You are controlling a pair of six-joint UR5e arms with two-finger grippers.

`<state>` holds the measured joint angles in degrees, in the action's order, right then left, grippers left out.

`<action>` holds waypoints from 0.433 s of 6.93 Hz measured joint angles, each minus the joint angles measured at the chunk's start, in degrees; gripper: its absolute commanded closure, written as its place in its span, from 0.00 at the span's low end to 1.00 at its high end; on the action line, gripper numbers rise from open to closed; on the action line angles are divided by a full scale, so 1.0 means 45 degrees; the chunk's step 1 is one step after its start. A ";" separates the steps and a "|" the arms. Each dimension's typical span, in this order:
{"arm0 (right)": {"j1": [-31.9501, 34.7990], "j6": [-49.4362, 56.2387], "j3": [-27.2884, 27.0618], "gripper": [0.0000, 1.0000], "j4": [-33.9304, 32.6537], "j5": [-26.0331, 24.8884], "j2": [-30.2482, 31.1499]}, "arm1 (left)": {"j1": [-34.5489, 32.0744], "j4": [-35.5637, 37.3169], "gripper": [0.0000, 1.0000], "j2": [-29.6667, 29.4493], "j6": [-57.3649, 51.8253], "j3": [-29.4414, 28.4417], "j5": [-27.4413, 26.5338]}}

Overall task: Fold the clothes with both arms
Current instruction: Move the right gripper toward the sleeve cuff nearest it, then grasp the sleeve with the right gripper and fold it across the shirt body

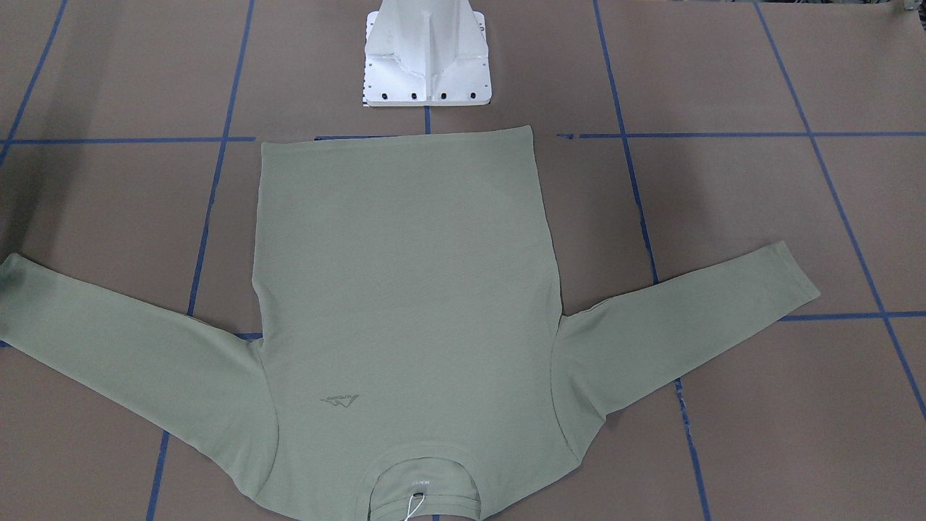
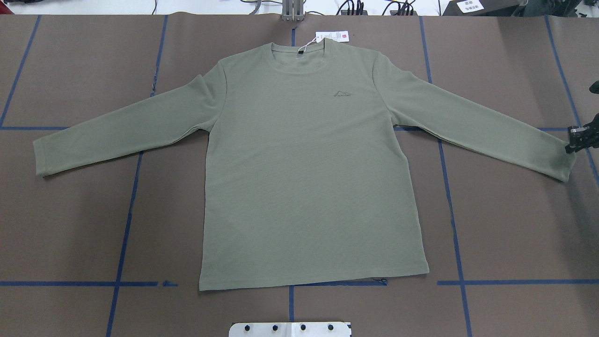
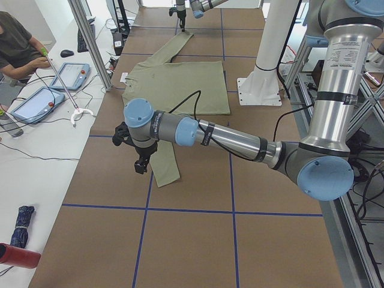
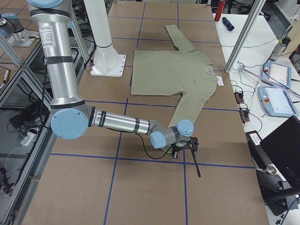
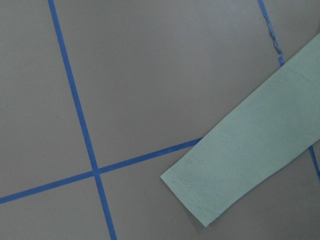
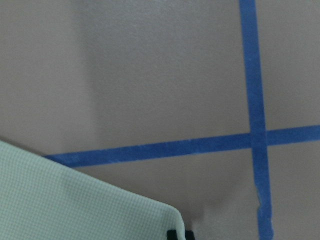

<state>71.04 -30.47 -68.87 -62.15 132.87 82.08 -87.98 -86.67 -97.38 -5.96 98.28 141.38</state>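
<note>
The sage-green shirt lies flat and face up on the brown table, both sleeves spread out, its neck at the far edge with the white hang tag. My right gripper sits low at the right sleeve's cuff, and its black fingertips pinch the cuff corner. Its jaws are almost closed. My left gripper hovers above the left sleeve's cuff; only the side view shows it, so I cannot tell its state.
The white base plate stands at the table's near edge behind the shirt's hem. Blue tape lines grid the table. A person sits by tablets on the side bench. A red bottle lies there.
</note>
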 measured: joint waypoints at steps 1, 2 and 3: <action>0.0032 -0.0086 -0.0452 1.00 -0.0030 0.0338 -0.0010 | 0.0000 0.0001 0.00 0.0002 0.0008 0.0019 0.0005; 0.0066 -0.0450 -0.1392 1.00 -0.0078 0.0681 0.0051 | 0.0000 0.0001 0.00 0.0010 0.0013 0.0049 0.0011; -0.0010 -0.1269 -0.2785 1.00 -0.0105 0.0822 0.0120 | 0.0000 0.0006 0.00 0.0015 0.0015 0.0080 0.0034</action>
<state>71.00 -36.19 -81.40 -62.63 136.57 82.62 -87.98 -86.64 -97.31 -5.89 98.64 141.54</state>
